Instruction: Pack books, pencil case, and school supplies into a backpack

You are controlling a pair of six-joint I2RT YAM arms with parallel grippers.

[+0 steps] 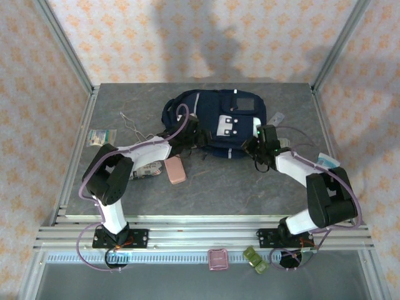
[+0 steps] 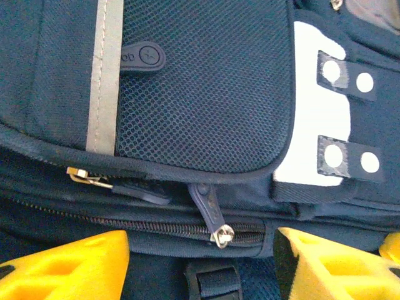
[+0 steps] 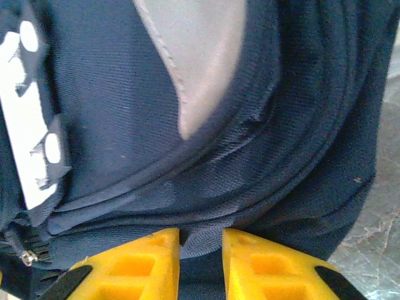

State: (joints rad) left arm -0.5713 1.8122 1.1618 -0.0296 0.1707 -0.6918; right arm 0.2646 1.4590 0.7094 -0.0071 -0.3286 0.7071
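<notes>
The navy backpack (image 1: 212, 119) lies flat at the back middle of the table. My left gripper (image 1: 187, 134) is at its left lower edge, open, its yellow fingers (image 2: 69, 265) wide apart on either side of a metal zipper slider (image 2: 222, 235) with a blue pull on a closed zip. My right gripper (image 1: 259, 150) is at the bag's right lower edge, shut on a fold of backpack fabric (image 3: 201, 240). The pink pencil case (image 1: 175, 169) lies on the table beside the left arm, next to a white printed packet (image 1: 146, 170). The books are out of view.
A greenish-white flat packet (image 1: 101, 137) and a thin bent wire (image 1: 129, 122) lie at the left. A clear packet (image 1: 329, 160) lies by the right arm, another (image 1: 277, 117) beside the bag's right side. Frame posts stand at the table's back corners.
</notes>
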